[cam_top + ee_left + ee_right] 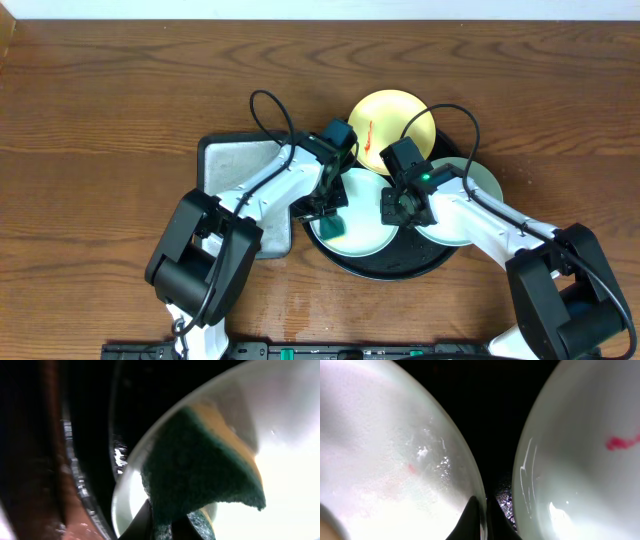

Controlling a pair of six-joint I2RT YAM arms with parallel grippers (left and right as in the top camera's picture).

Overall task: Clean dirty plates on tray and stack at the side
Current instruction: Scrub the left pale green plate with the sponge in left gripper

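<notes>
On the black tray [388, 270] at frame centre, the left gripper [333, 215] pinches a soft sponge [335, 229] against a mint plate [362, 240]; the right gripper [392, 210] clamps its stiff, probably slick rim.

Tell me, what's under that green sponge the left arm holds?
A pale mint plate, lying on the black tray. The left gripper holds the sponge against it. The patch of plate directly beneath the sponge is covered, so any smear there can't be seen.
</notes>
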